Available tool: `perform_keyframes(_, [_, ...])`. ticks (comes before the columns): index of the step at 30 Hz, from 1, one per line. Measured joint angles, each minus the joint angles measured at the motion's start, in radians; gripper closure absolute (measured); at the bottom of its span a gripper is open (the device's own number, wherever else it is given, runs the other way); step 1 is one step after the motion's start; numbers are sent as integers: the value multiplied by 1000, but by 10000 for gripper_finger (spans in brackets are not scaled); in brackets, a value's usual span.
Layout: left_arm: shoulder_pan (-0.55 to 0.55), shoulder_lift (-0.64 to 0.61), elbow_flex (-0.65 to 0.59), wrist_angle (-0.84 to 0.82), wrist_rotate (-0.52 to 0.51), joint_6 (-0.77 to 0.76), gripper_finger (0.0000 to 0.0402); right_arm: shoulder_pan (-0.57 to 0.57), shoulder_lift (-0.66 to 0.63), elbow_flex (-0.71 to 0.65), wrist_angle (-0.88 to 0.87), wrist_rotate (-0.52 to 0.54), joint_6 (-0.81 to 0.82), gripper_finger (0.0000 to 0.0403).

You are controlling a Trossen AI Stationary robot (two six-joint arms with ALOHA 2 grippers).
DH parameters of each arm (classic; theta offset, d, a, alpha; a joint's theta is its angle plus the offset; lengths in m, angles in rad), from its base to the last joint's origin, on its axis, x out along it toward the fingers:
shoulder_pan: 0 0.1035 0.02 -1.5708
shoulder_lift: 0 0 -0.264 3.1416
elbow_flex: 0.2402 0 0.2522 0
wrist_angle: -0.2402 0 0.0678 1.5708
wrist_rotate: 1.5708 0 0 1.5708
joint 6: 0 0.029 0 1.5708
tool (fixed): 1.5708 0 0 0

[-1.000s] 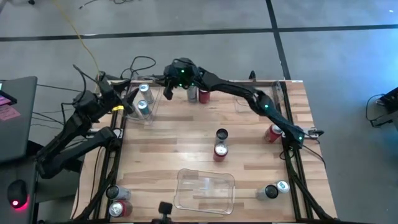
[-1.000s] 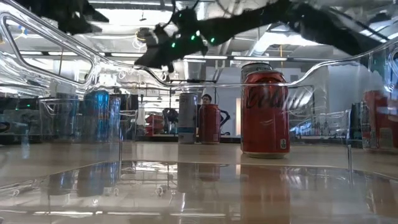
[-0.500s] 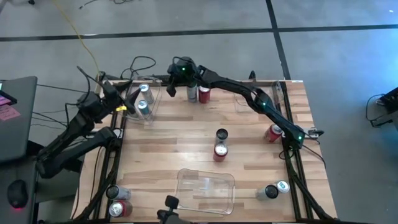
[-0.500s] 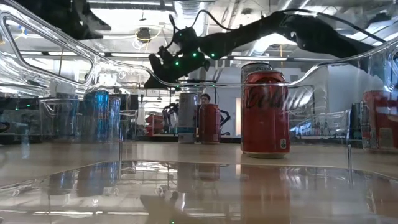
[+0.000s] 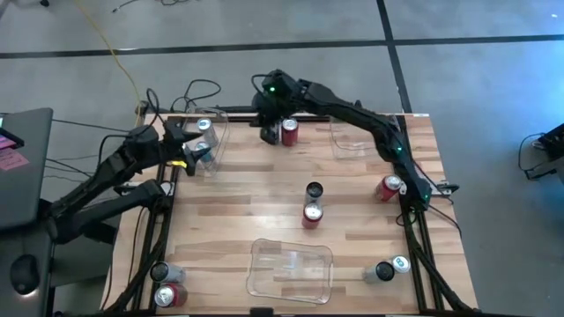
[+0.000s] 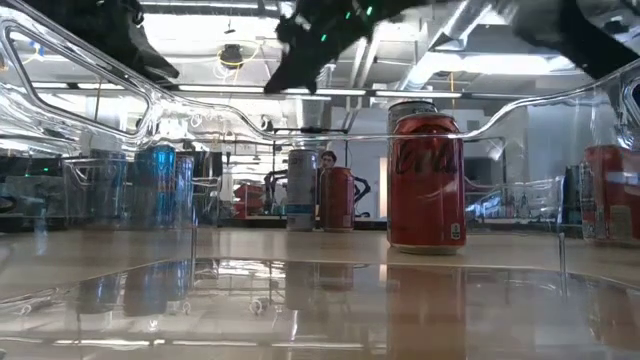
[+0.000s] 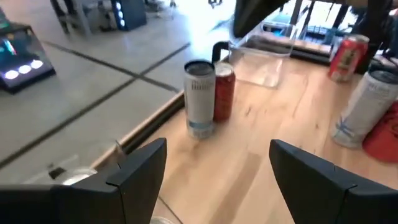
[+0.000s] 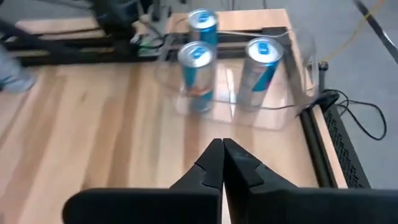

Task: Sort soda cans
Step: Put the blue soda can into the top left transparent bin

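- The right gripper (image 5: 269, 104), fingers pinched together and empty, had swung from the bin (image 5: 214, 145) toward the silver can (image 5: 268, 134).
- The left gripper (image 5: 189, 148), wide open, had reached the bin.

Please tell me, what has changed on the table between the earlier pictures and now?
The right gripper moved away from the bin of silver-blue cans to above the silver can and red can at the far edge. The left gripper swung in over that bin, fingers open. No can moved.

Wooden table (image 5: 264, 202): soda cans (image 5: 313, 214), clear bins (image 5: 291, 267).
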Motion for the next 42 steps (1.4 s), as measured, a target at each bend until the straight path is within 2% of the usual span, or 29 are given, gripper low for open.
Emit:
perform_keyframes(7, [-90, 33, -23, 62, -33, -65, 120, 8, -102, 0, -231, 10, -33, 375])
perform_keyframes(12, [-122, 78, -23, 92, -116, -99, 120, -8, -114, 0, -380, 17, -32, 375])
perform_keyframes(16, [-124, 132, -23, 114, -213, -108, 120, -34, -109, -1, -364, 110, -3, 374])
perform_keyframes(20, [-125, 190, -23, 134, -231, -105, 120, -77, -104, -2, -401, 168, 26, 374])
perform_keyframes(27, [-125, 293, -23, 150, -226, -49, 120, -165, -110, -5, -749, 169, 36, 367])
perform_keyframes(31, [-126, 324, -23, 205, -224, -60, 120, -201, -157, -73, -741, 190, 130, 353])
perform_keyframes(34, [-127, 327, -23, 212, -222, -69, 120, -210, -215, -127, -737, 248, 160, 349])
perform_keyframes(37, [-128, 325, -23, 210, -220, -78, 120, -213, -278, -202, -740, 302, 180, 348])
perform_keyframes(42, [-128, 323, -23, 211, -219, -78, 120, -199, -425, -353, -713, 328, 220, 348])
